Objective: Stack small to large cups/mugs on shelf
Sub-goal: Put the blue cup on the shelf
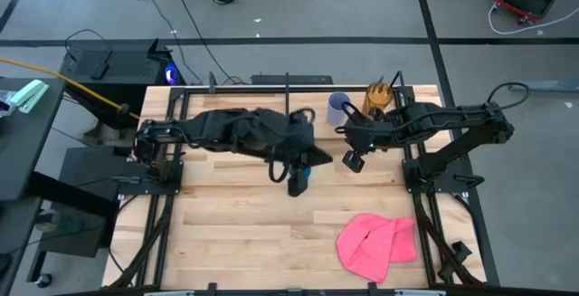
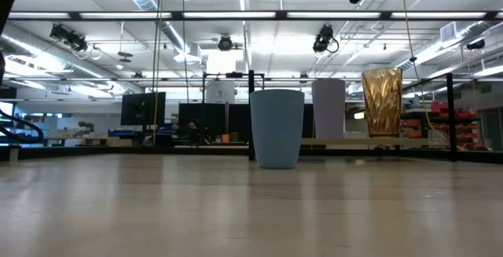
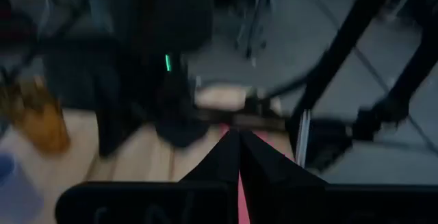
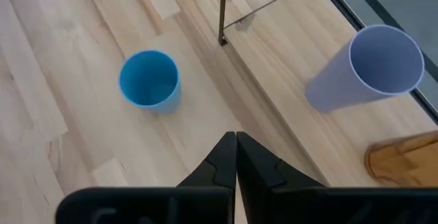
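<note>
The short bright blue cup point(image 4: 149, 80) stands upright, mouth up, on the table's planks in front of the shelf point(image 4: 308, 135); it also shows in the low view point(image 2: 277, 127). The pale lavender cup point(image 4: 369, 66) and the amber cup point(image 2: 383, 102) stand upright on the shelf, right of the thin black divider post point(image 4: 222, 11). My right gripper point(image 4: 236, 142) is shut and empty, held high above the table between the blue cup and the shelf. My left gripper point(image 3: 239, 148) is shut and empty, above the table's middle point(image 1: 297, 180), over the blue cup, which it mostly hides in the high view.
A crumpled pink cloth point(image 1: 375, 242) lies on the table near its front right. The shelf's black frame and the divider post point(image 2: 251, 115) stand at the table's far edge. Bare planks lie to the left of and in front of the blue cup.
</note>
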